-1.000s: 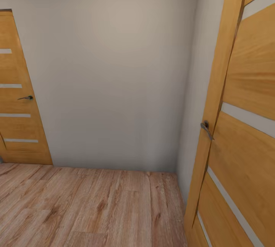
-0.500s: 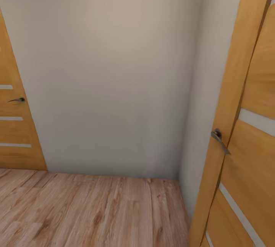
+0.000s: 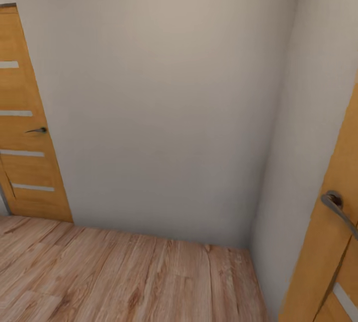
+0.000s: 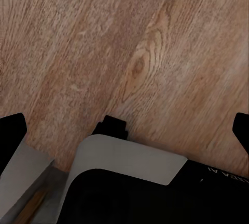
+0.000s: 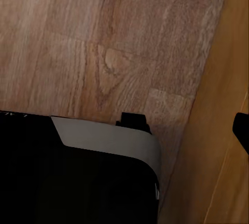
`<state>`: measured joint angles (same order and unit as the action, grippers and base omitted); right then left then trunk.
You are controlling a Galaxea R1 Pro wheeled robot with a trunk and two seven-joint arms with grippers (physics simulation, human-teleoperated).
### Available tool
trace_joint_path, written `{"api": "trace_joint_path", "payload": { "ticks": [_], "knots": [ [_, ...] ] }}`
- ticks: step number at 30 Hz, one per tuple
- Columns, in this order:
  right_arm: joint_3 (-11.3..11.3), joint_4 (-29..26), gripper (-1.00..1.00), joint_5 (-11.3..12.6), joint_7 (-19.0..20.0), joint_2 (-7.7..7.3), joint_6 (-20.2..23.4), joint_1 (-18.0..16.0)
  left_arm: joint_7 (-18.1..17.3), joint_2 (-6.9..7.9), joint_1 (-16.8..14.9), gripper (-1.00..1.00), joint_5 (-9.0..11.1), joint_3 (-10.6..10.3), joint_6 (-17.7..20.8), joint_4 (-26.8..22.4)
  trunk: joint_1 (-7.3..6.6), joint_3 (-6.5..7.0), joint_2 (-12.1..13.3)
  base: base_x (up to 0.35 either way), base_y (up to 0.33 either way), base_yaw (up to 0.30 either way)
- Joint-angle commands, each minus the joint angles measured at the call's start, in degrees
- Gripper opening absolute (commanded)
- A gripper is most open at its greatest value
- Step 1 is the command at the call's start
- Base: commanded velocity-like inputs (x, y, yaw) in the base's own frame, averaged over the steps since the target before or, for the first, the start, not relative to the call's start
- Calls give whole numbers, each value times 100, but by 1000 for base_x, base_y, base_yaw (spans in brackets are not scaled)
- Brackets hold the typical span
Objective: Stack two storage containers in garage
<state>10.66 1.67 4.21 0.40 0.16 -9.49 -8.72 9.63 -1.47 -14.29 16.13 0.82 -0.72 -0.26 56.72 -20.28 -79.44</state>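
The two storage containers are out of view. I am in a narrow hallway with a light wood plank floor [image 3: 124,277], not the garage. In the left wrist view my left gripper [image 4: 127,130] hangs open over the planks, its black fingertips [image 4: 12,133] at the frame's two sides with nothing between them. In the right wrist view one black fingertip [image 5: 241,130] of my right gripper stands far out at the edge over the orange door, so that gripper is open and holds nothing.
A plain grey-white wall [image 3: 164,103] closes the hallway ahead. An orange wooden door [image 3: 25,128] with a metal handle [image 3: 37,130] stands at the left. A second orange door [image 3: 333,242] with its handle [image 3: 340,207] is very close on the right. My own base [image 4: 129,182] shows below the grippers.
The whole head view has shifted as the camera moved: the right door has slid toward the right edge and the corner wall fills more of the picture. Nothing in the hallway itself has moved.
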Motion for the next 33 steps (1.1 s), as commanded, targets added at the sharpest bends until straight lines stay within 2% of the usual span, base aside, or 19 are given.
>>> {"api": "trace_joint_path", "payload": {
  "ticks": [1, 33],
  "knots": [
    [42, 18, 100, 45, 4, 1, -35, -7, 14, -2, -4, 100, 22, 6, -7, 0, 3, -7, -3, 321, 0, 268],
    [50, 18, 100, 36, 4, 1, -20, -7, 16, -2, -4, 100, 22, 6, -7, 0, 3, -7, -3, 321, 0, 269]
  ]
}}
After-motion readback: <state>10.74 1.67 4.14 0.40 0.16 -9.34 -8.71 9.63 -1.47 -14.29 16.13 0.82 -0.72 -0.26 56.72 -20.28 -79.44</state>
